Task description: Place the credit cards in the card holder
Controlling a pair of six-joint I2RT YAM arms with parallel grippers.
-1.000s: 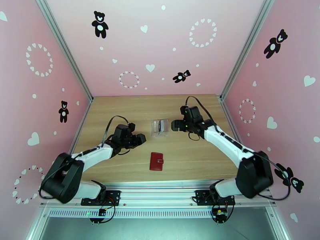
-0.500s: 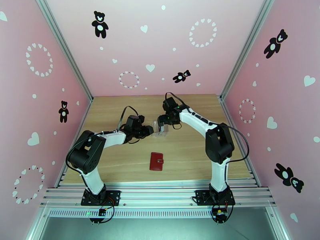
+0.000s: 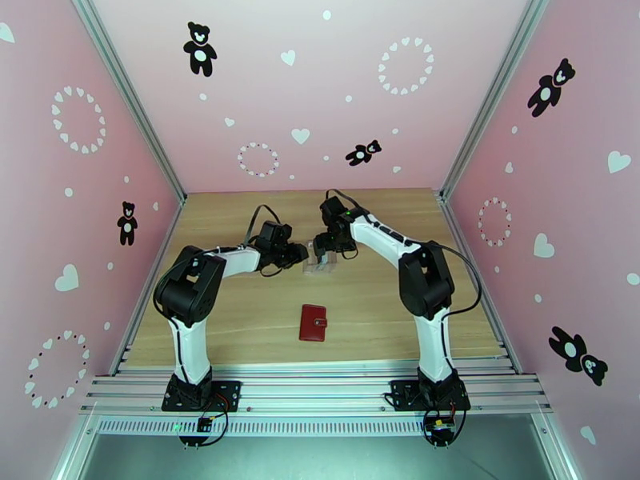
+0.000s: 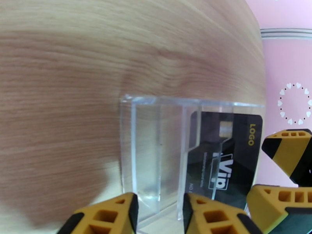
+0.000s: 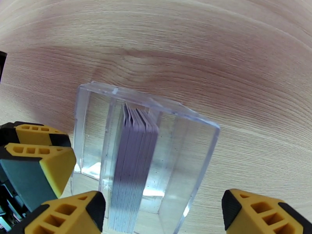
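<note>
Jaws of both arms flank the tray; the holder lies nearer on the desk, well apart.
Left wrist: left jaws half-spread astride the tray's end, probably to steady it; whether they pinch it, cannot tell.
Right wrist: right jaws spread wide about the upright cards.

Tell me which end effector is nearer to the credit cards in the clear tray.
Right. The right end effector is open astride the credit cards; the left end effector straddles the clear tray's empty part beside them.
</note>
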